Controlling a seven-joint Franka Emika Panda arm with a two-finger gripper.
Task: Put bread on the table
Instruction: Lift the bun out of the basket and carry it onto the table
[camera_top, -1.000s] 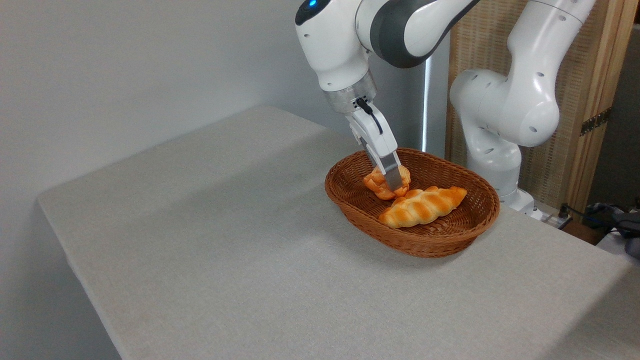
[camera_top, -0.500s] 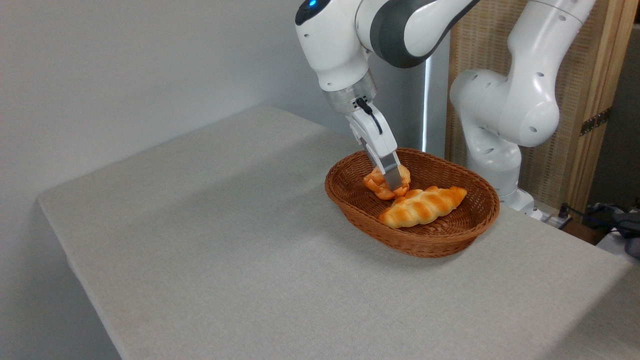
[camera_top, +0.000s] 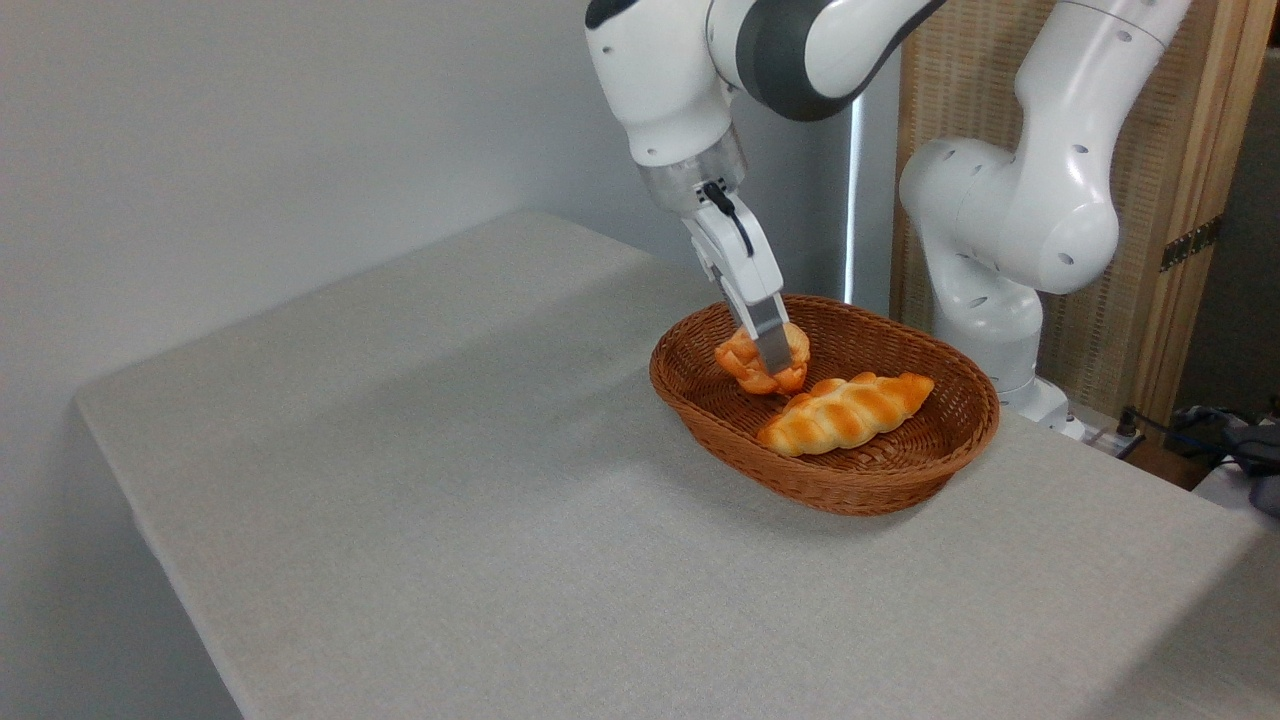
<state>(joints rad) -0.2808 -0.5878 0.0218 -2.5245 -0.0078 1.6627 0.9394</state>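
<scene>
Your gripper (camera_top: 773, 362) is clamped on the bread (camera_top: 760, 360): the near finger (camera_top: 768, 335) lies flat across the bun's front face, and the far finger is hidden behind it, so you can only judge the gap by the bun's own width between the jaws. The bread is a small round knotted bun, pale orange, nearly as tall as it is wide, so you get no clear long axis from it; its lumpy twisted surface faces you and to the left. It sits in the left part of the wicker basket (camera_top: 930, 478), above the basket floor; you cannot tell whether its underside touches the weave. Just to its lower right lies the braided loaf (camera_top: 846, 412), long axis running from lower left up to the right, close to the bun's bottom edge. The basket rests on the grey table (camera_top: 420, 500), towards its right rear side.
</scene>
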